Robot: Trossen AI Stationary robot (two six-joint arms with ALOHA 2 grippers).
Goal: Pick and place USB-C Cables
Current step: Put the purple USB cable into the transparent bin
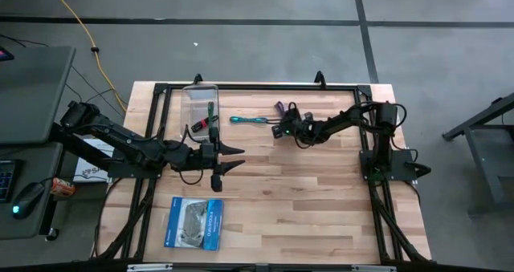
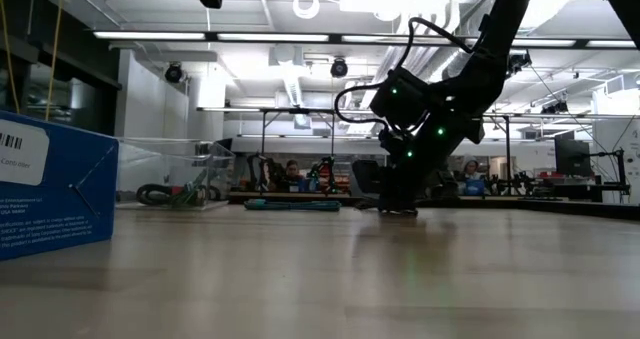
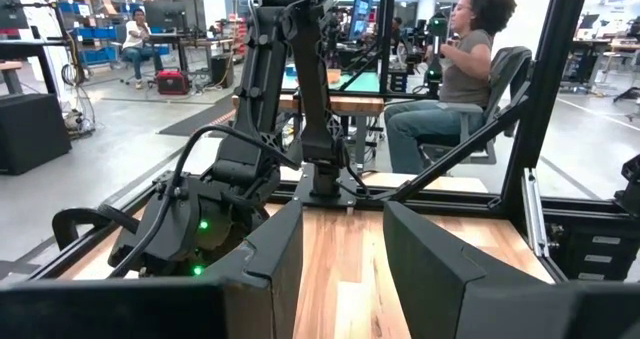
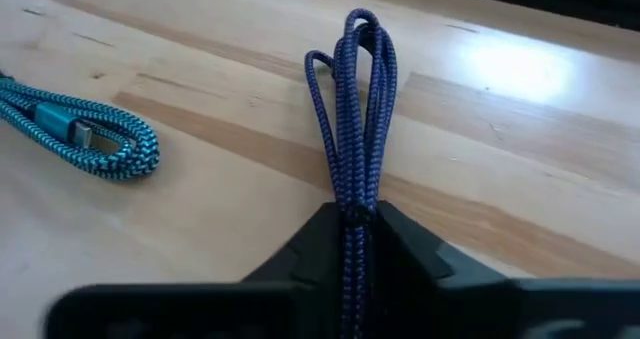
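Gripping stage: the purple cable (image 4: pixel 358 129) is pinched between the two fingers of the right hand (image 4: pixel 356 241), so the pick of this bundle is judged to be in hand, with the placing not yet done.

Left hand (image 1: pixel 230 159): it is held over the desk (image 1: pixel 321 208) just in front of the clear bin (image 1: pixel 199 95), with the fingers spread apart and nothing between them, as the left wrist view shows.

Clear bin: a green cable (image 1: pixel 211 111) and a red-black bundle are seen lying inside it, so this is judged to be the place for the cables.

Teal cable (image 1: pixel 249 119): it is laid flat on the desk between the bin and the right hand, apart from both; in the right wrist view its plug is seen tucked into the coil.

Right hand, position: it is set low at the far middle of the desk, the purple loops standing out beyond the fingertips.

Next move: a lift clear of the wood is called for, then a carry leftward over the teal cable to the bin.

Writing: on the blue-and-white packet (image 2: pixel 50 184) a barcode and a word ending in "Controller" can be read; the rest is too small.
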